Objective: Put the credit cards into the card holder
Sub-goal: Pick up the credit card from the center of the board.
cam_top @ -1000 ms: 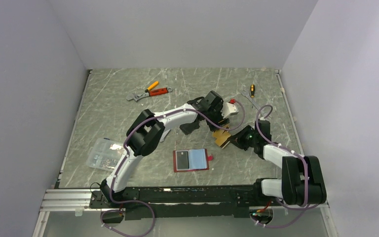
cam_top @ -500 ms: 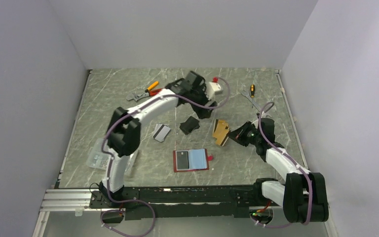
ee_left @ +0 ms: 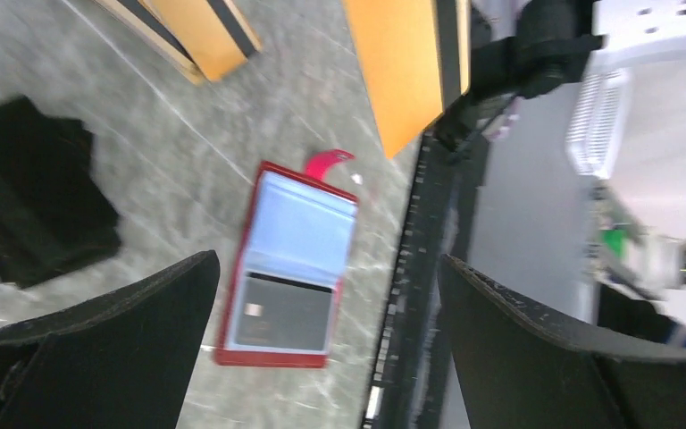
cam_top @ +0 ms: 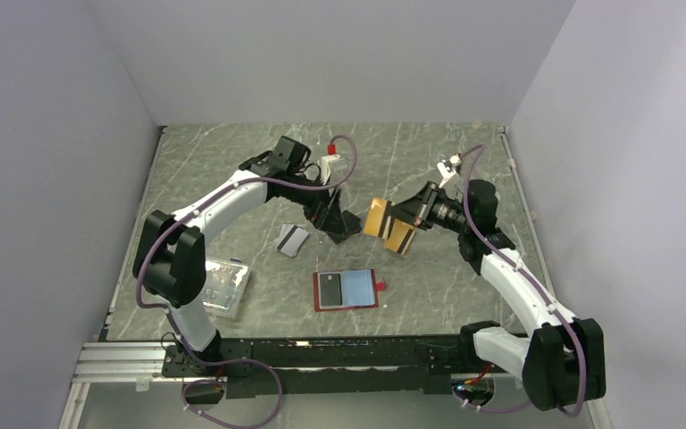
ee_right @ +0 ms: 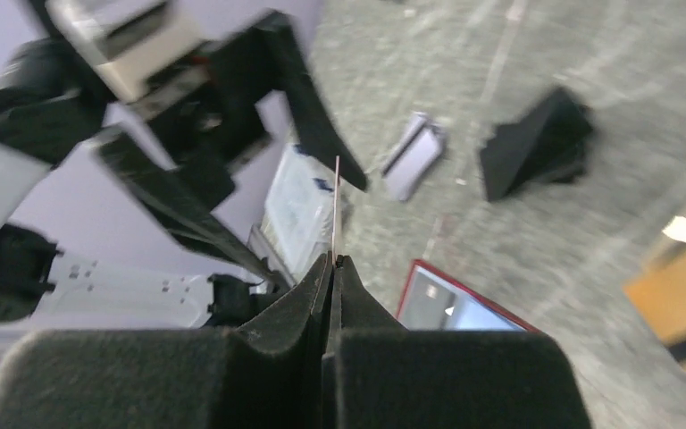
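Right claw [ee_right: 332, 264] pinches one orange credit card [cam_top: 377, 217] by its edge, held off the surface [cam_top: 232, 179], probably for sliding into the card holder [cam_top: 347, 289] lying open nearby; left claw [ee_left: 326, 261] gapes empty.

card holder [cam_top: 347, 290] lower centre | loose card [cam_top: 292, 239] up-left of it | stack of black cards right of that card | card stack [cam_top: 402, 239] further right | raised card [cam_top: 376, 217] at stack's left | plastic box [cam_top: 223, 288] left of holder
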